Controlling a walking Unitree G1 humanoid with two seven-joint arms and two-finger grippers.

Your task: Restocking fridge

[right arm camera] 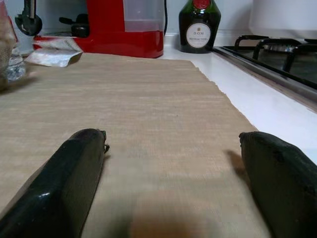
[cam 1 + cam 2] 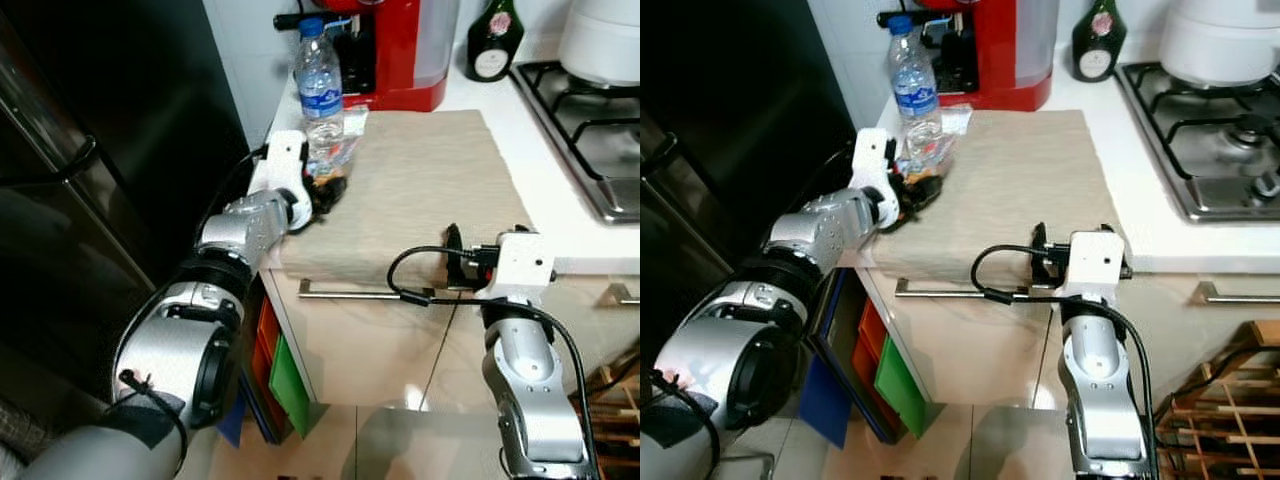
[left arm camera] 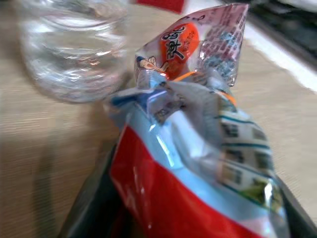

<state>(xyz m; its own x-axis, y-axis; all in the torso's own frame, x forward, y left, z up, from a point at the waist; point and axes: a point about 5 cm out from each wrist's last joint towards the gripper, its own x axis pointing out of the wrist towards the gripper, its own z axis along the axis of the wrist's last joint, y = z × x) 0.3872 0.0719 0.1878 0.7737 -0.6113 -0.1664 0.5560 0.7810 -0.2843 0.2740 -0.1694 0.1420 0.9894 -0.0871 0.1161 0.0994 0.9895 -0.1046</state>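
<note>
Left wrist view: snack packet [image 3: 198, 148] gripped | right gripper [image 1: 173, 173] spread

- You've got one water bottle [image 2: 320, 88] and one snack packet [image 3: 198, 148]
- One red coffee machine [image 2: 400, 50] — one dark green bottle [image 2: 494, 40]
- Two grippers — left [image 2: 325, 195], right [image 2: 455, 255]

You could read one label for sure: "D.O.M" on the white oval label of the dark green bottle [image 1: 198, 26] at the back of the counter [image 1: 257, 106]; smaller print under it was too fine. The snack packet [image 3: 198, 163] had an orange-red oval w/ characters you couldn't make out, blurred. The water bottle [image 2: 320, 90] carried a blue label, text too small to read.
</note>
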